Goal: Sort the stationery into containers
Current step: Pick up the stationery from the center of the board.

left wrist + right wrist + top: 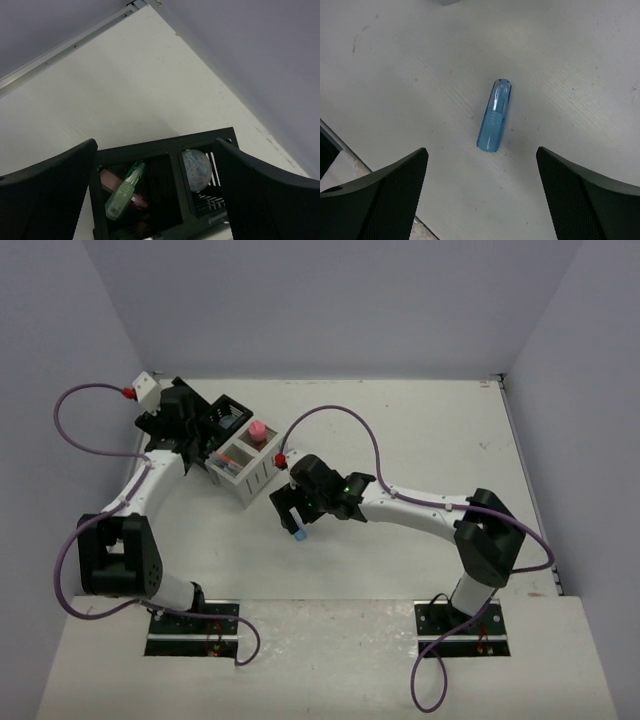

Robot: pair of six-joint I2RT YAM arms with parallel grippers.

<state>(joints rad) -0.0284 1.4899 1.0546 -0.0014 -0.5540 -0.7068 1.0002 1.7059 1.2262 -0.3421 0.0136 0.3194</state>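
While left fingers are gaping over the black organiser box, right fingers — also apart — are hovering above a blue stick.

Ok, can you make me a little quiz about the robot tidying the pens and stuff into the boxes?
1. True or false: the blue stick lies on the table, outside both boxes.
2. Fill the gap: the bottle standing in the white box has a ___ cap.
3. Which box does the left gripper hang over?
A) the black box
B) the white box
C) no box at all

Key: 1 true. 2 pink. 3 A.
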